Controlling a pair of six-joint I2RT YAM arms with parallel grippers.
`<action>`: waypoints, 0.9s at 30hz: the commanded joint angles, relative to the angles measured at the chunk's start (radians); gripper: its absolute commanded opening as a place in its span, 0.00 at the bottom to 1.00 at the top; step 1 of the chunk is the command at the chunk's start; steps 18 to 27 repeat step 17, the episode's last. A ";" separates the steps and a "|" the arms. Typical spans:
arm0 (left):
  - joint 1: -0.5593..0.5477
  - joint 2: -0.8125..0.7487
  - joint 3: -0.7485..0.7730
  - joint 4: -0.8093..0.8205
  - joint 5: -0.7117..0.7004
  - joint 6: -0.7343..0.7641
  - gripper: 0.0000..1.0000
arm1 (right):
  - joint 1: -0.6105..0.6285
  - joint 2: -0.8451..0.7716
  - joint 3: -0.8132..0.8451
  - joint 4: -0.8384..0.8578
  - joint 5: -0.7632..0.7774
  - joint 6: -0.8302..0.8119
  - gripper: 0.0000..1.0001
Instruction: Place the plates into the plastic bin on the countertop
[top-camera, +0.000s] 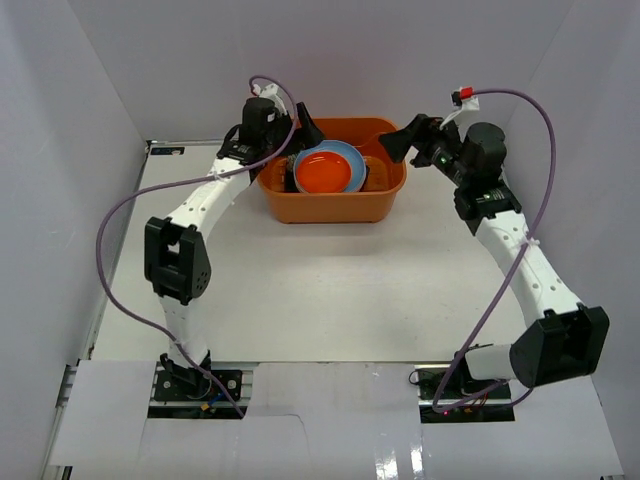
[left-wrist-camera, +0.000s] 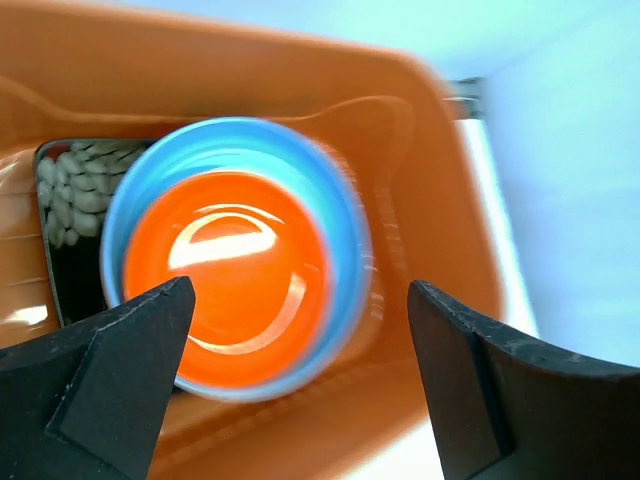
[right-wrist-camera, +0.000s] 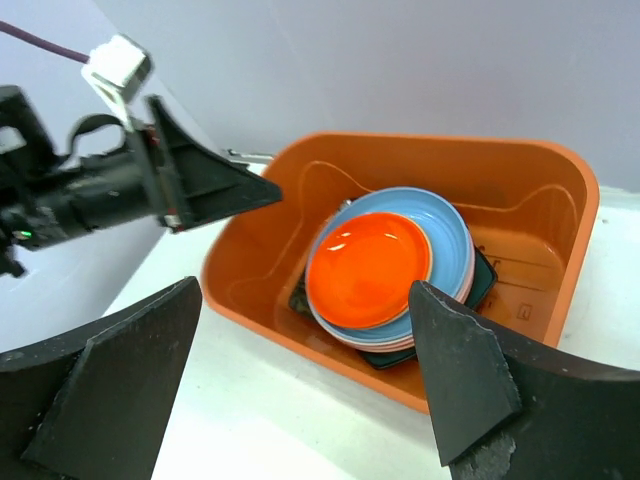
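**benchrat:** So where are the plates compared to the fingers?

**yam_fan:** All stacked inside the plastic bin, which sits at the far middle of the countertop. The orange plate is on top, with the light blue plate under it. A pink plate edge peeks out lower down, and there's something dark at the bottom, can't make out what. The left gripper hangs over the bin's left half, fingers spread wide with nothing in them. In its wrist view the stack sits below, in the gap between them, not touching.

**benchrat:** And the right one?

**yam_fan:** The right gripper is just off the bin's right end. Jaws are spread too and empty, aimed left toward the stack but clear of it.

**benchrat:** Orientation?

**yam_fan:** The bin's long axis runs left to right. The plates lie hollow side up, nested near its middle.
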 joint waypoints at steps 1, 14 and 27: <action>-0.001 -0.278 -0.066 0.102 0.116 0.046 0.98 | 0.003 -0.125 -0.038 0.082 -0.025 -0.021 0.90; 0.004 -0.985 -0.653 0.291 0.093 0.048 0.98 | 0.003 -0.593 -0.343 0.240 0.199 -0.056 0.90; 0.004 -1.042 -0.686 0.252 0.092 0.039 0.98 | 0.003 -0.645 -0.403 0.188 0.214 -0.056 0.90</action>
